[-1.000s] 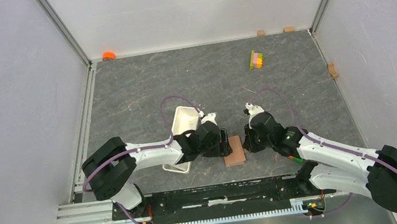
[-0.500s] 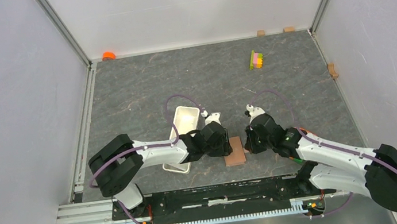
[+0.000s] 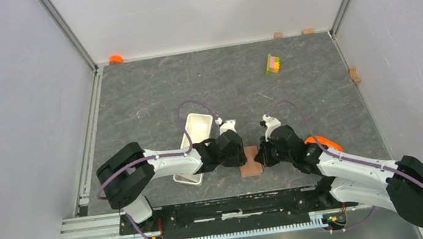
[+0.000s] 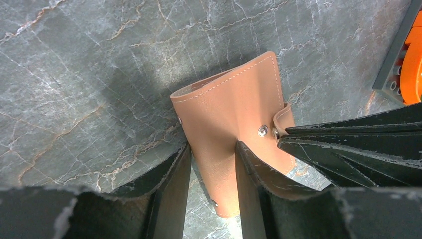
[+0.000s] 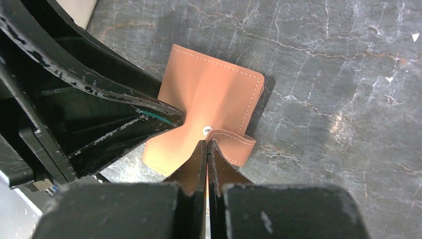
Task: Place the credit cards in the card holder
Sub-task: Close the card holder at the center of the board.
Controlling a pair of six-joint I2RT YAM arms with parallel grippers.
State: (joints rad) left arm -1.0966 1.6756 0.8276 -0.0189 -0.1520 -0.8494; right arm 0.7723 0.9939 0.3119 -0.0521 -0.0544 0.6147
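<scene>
Card holder (image 3: 250, 162) on grey marbled table (image 3: 209, 76), strap in clamped right claw (image 5: 207, 144), left claw (image 4: 211, 164) part open at holder's edge.

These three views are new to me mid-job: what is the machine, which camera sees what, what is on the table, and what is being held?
Two robot arms are bolted at the table's near edge. The overhead view looks down on both; the other two come from a camera on each wrist.

The left gripper is part open at the brown card holder, one finger at its edge and the other over it. The right gripper is pinched shut on the holder's snap strap.

Also on the grey stone-patterned table: a white tray, a small stack of coloured blocks, and an orange piece in the far corner. No credit cards show in any view.
</scene>
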